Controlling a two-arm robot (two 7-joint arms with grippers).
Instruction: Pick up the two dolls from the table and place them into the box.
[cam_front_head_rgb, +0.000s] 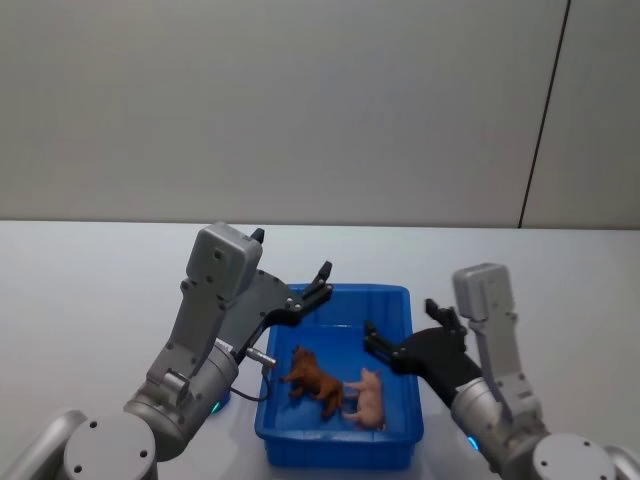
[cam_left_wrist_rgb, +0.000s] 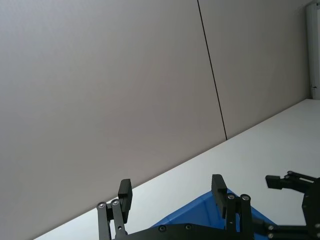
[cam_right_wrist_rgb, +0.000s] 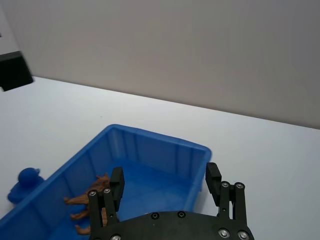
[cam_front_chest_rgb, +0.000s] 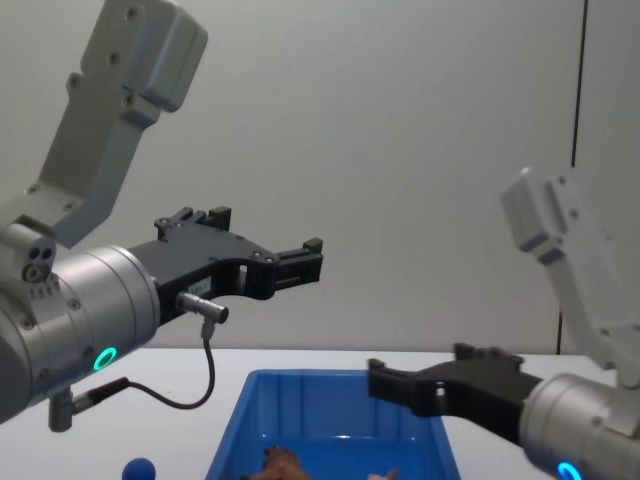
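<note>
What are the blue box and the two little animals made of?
The box looks like hard, smooth plastic: bright blue, with moulded ribs inside. The brown doll seems shaggy, maybe fuzzy or textured plastic. The pink doll looks smooth, likely plastic or rubber.

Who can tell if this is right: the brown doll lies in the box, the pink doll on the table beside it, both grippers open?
Not quite. The head view shows the pink doll lying in the box too, beside the brown doll, not on the table. The left gripper and right gripper are indeed open.
</note>
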